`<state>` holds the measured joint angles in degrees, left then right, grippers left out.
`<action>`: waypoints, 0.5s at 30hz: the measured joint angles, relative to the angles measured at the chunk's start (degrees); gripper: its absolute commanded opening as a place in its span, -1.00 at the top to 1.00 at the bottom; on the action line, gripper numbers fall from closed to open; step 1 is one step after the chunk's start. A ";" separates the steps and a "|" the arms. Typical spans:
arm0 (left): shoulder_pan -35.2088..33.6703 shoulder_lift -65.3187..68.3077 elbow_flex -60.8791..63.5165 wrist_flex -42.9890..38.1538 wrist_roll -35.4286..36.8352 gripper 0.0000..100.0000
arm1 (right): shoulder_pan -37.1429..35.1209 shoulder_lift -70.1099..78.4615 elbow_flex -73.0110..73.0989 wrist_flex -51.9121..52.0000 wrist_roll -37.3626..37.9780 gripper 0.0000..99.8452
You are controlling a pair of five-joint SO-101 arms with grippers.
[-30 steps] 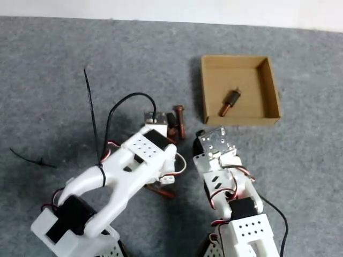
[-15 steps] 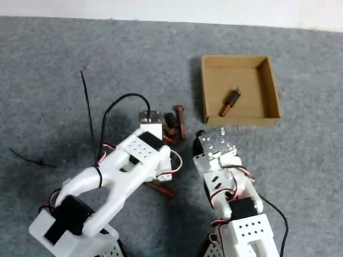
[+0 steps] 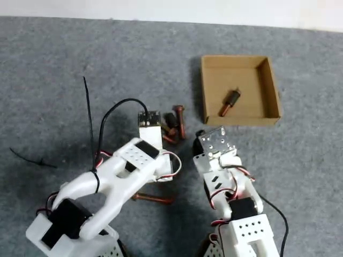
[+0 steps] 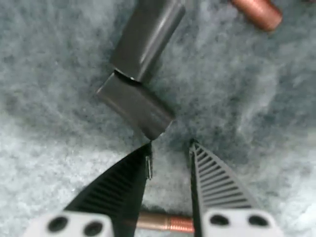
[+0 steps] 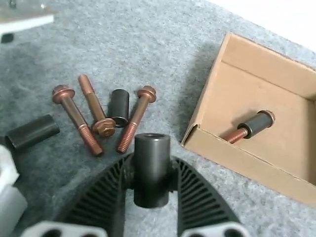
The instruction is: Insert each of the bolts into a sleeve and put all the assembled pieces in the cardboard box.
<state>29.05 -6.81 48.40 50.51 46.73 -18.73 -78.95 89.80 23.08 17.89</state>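
A dark cylindrical metal sleeve [image 5: 151,148] is clamped in the right end effector [image 5: 152,170], long axis across the fingers, bore facing up. One assembled copper bolt-in-sleeve piece [image 3: 229,103] is laid diagonally inside the shallow brown cardboard box [image 3: 270,85]. The left end effector [image 4: 170,148] is parted narrowly with nothing gripped, its tips just beside a second dark sleeve [image 4: 134,104] lying flat. Three loose copper bolts [image 5: 136,118] are spread on the grey felt bench [image 3: 53,53] near the box.
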 measured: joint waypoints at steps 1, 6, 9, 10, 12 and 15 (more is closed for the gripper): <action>0.00 0.00 0.09 0.00 0.00 0.74 | 0.00 0.00 0.00 0.00 0.00 0.99; 0.00 0.53 -2.99 5.45 0.09 0.74 | 0.00 0.00 0.00 0.00 0.00 0.99; 0.18 0.62 -7.21 14.59 0.00 0.74 | 0.00 0.00 0.00 0.00 0.00 0.99; 0.26 0.62 -8.53 17.76 0.00 0.74 | 0.00 0.00 0.00 0.00 0.00 0.99; 0.26 0.62 -10.81 23.03 0.00 0.74 | 0.00 0.00 0.00 0.00 0.00 0.99; 0.09 0.62 -11.69 26.29 0.00 0.74 | 0.00 0.00 0.00 0.00 0.00 0.99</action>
<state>29.14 -6.20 36.70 76.79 46.73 -18.73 -78.95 89.80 23.08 17.89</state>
